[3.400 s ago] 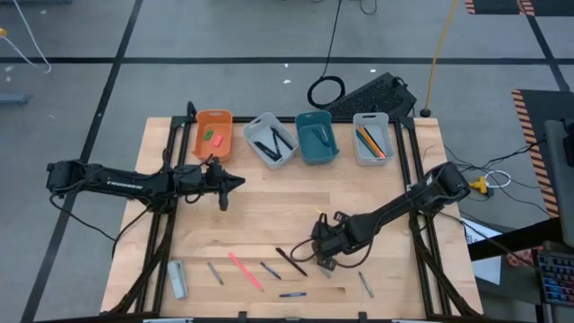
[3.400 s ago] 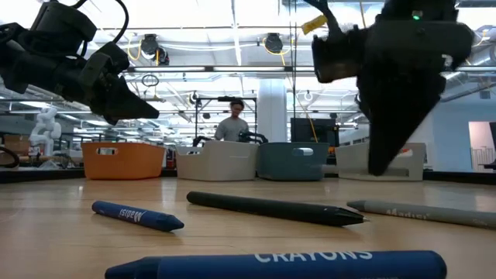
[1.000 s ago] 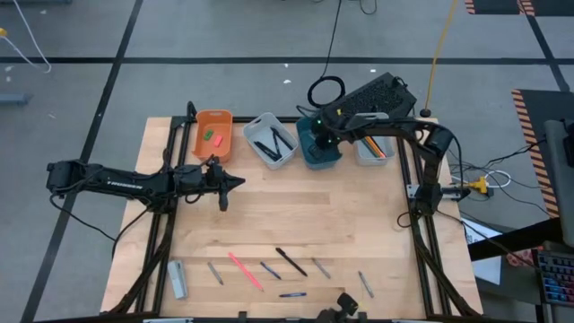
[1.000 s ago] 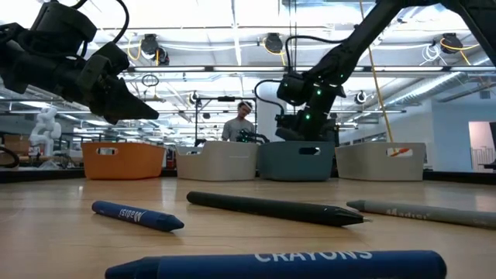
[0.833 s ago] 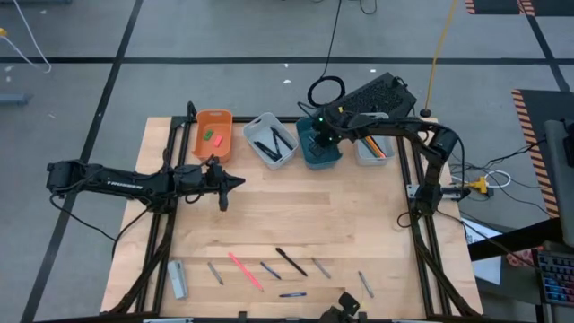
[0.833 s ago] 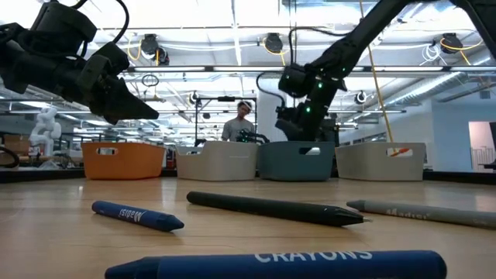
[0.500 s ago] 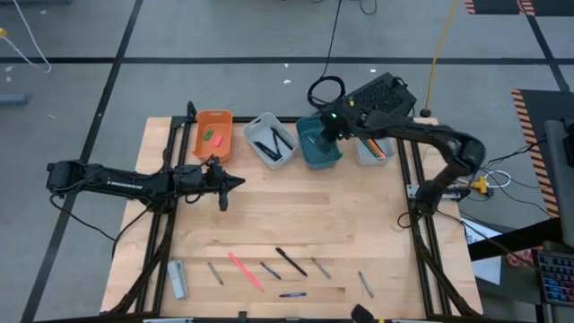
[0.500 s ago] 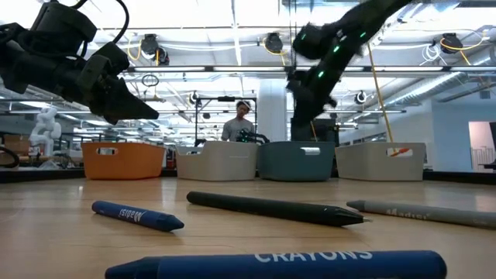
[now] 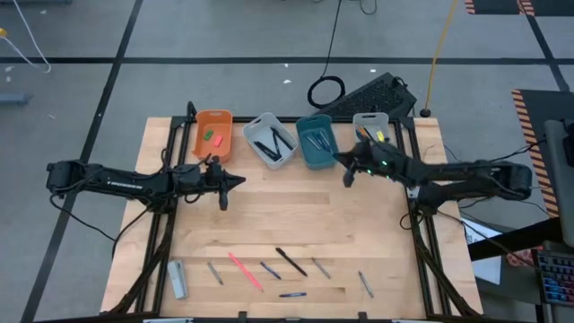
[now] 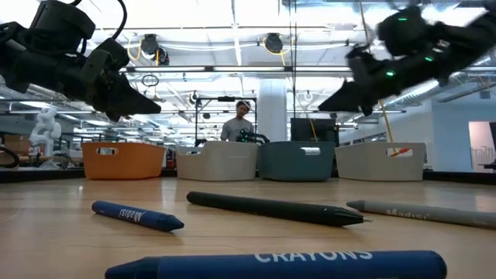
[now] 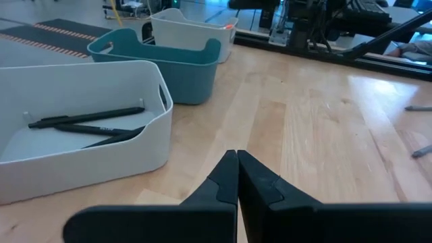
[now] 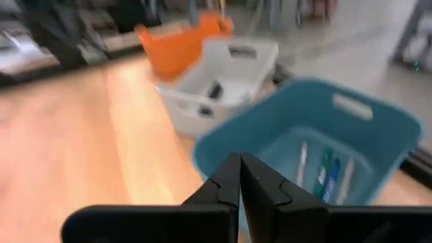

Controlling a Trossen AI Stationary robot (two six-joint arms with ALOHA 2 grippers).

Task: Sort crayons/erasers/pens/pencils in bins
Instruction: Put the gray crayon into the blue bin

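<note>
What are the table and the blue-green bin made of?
The table looks like wood with a smooth, pale finish: you can see long plank strips and grain lines across it. The teal bin is probably plastic: it is one even colour, with thin moulded walls, rounded corners and a handle slot cut into its end, and its surface looks slightly matte.

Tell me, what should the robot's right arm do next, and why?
Probably swing back toward the sticks lying along the near edge of the table and open over one. The right gripper is shut and holds nothing, just in front of the teal bin, and sticks are left unsorted.
</note>
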